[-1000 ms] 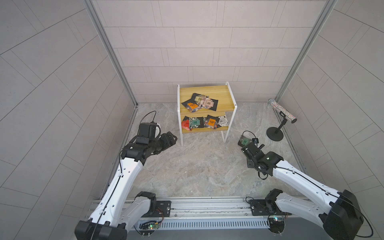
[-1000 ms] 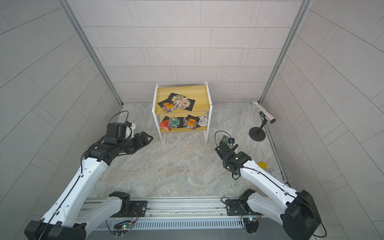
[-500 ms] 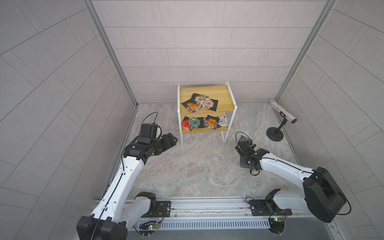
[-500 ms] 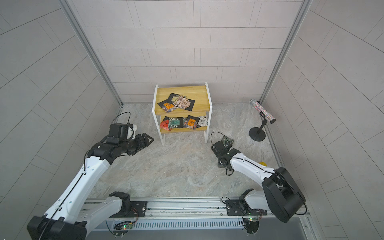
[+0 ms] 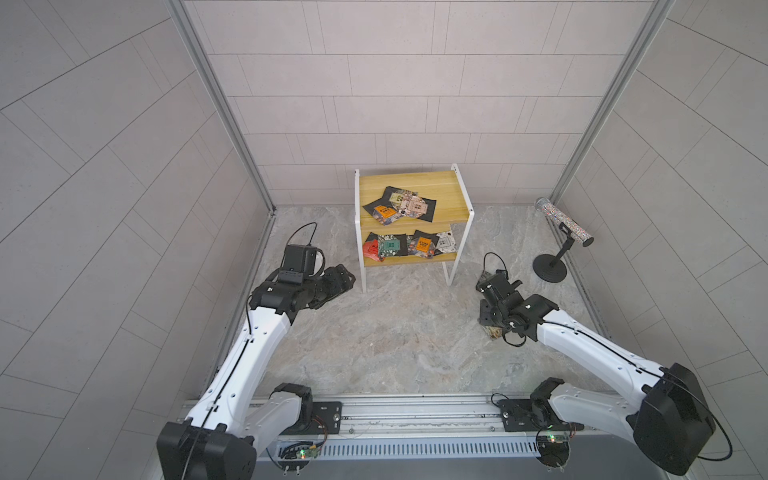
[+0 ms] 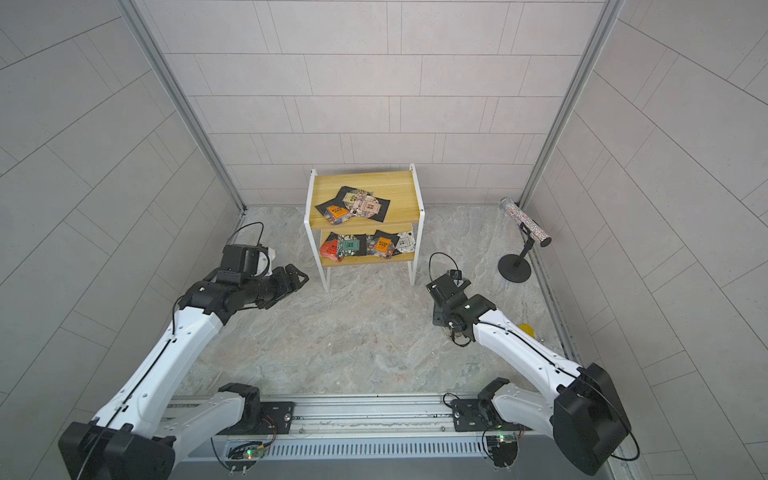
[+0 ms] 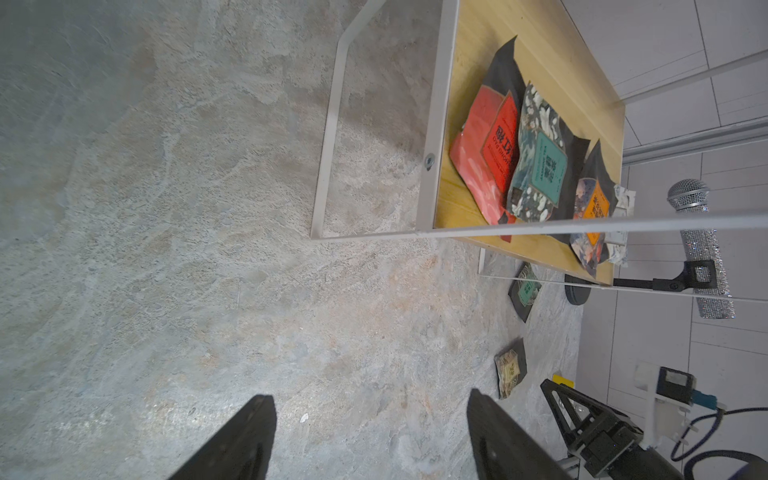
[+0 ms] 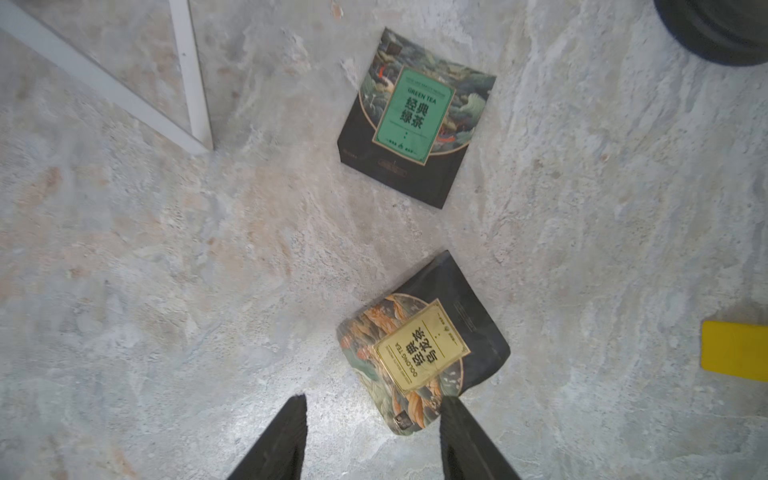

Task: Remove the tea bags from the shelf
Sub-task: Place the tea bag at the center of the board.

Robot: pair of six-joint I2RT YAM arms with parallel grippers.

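At 4 o'clock off the shelf (image 5: 415,183), I'm hovering right claw (image 8: 374,401) parted, empty, just beside oolong tea bag (image 8: 424,345); left claw (image 7: 370,399) wide, empty; lifting off could snag it.

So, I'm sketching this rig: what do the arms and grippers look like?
The left arm and right arm have smooth white links, black joints and thin black cables along them. The left gripper and right gripper have black, tapering fingers.
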